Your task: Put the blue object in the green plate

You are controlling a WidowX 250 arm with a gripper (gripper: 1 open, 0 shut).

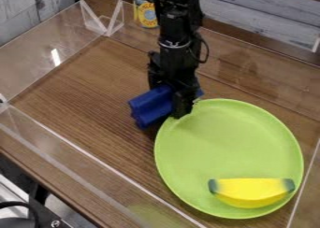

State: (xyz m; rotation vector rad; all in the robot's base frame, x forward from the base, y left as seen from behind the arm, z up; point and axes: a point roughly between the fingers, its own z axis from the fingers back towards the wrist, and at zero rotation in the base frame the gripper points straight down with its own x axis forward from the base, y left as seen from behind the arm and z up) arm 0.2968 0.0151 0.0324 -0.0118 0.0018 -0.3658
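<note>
The blue object is a dark blue block held in my gripper just off the wooden table, touching the upper left rim of the green plate. My gripper comes straight down over the block's right end at the plate's edge. Its dark fingers hide their own tips, but they hold the block. The plate is large, round and lime green, at the right front of the table.
A yellow banana-shaped piece lies in the plate's front right part. A clear plastic wall bounds the table on the left and front. A yellow-labelled can and a clear stand are at the back.
</note>
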